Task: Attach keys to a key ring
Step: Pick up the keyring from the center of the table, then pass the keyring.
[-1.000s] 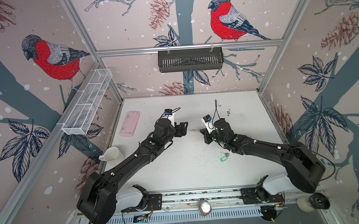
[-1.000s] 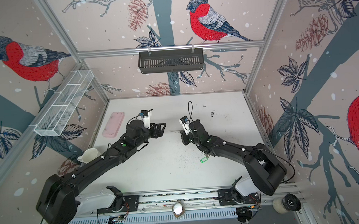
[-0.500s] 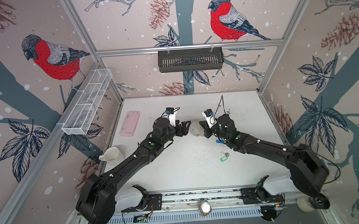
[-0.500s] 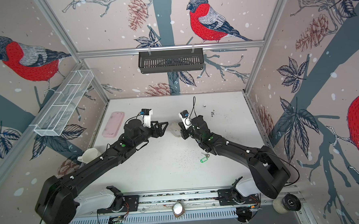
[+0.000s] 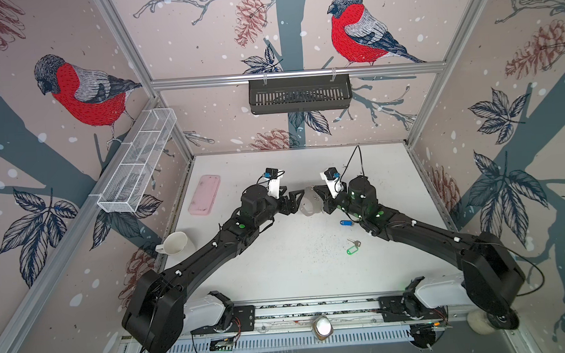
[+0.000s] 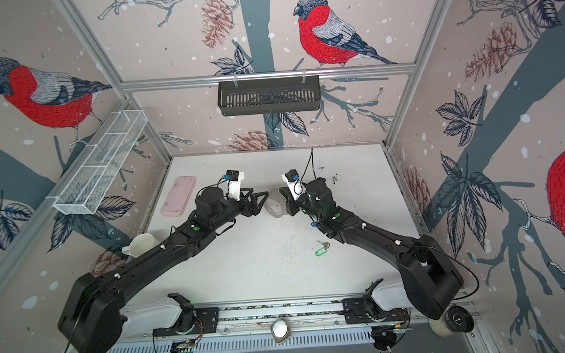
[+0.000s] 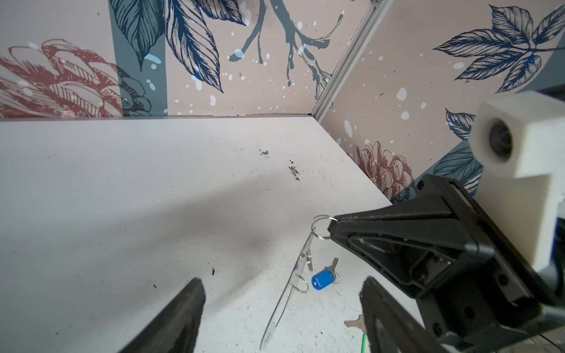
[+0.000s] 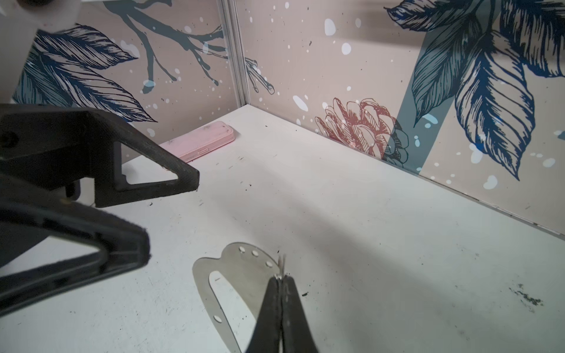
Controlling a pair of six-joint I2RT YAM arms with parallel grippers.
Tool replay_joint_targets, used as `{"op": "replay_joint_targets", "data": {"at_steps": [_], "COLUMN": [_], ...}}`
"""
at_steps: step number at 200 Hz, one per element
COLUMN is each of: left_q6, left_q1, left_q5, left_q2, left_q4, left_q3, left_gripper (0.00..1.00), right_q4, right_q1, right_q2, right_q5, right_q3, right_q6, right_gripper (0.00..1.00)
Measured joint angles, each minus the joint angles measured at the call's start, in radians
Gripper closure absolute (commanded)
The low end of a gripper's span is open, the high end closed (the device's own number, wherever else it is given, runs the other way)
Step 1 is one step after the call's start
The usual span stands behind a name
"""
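top: key ring [image 5: 309, 203] between pincers, blue-tag key [image 5: 346, 222] and green-tag key [image 5: 353, 246] on surface [image 5: 279, 270] | left wrist: left pincer [image 7: 281, 287] released, key ring edge-on ahead | right wrist: right pincer [image 8: 279, 279] clenched on wire ring [image 8: 282, 263]; key ring judged thin, stiff, slippery: grip flat faces

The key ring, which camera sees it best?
Right wrist view: the key ring shows its flat face, holes and cutout, held by the right gripper. Left wrist sees it edge-on; both top views, tiny.

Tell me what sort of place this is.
Likely an enclosed robot test cell, not a home: aluminium frame bars holding bird-print wall panels, left arm and right arm mounted on a front rail, white tabletop.
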Motion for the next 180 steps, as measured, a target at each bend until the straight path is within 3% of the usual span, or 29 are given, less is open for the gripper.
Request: {"op": "replay_joint_targets", "data": {"at_steps": [101,180], "left_q6": [0.066,0.068], "left_q1": [0.000,-0.003], "left_q5": [0.029,0.103], "left_q2": [0.092,0.132], "left_q4": [0.106,0.162], "left_q3": [0.011,0.014], "left_gripper": [0.24,0.60], "right_q4": [0.005,0.037], "right_q1": [-0.020,-0.033], "right_q2": [-0.018,-0.036], "right_q5": [-0.113,-0.122], "right_q3": [0.004,0.004], "right_q6": [0.000,0.008], "right_gripper": [1.00,1.00]}}
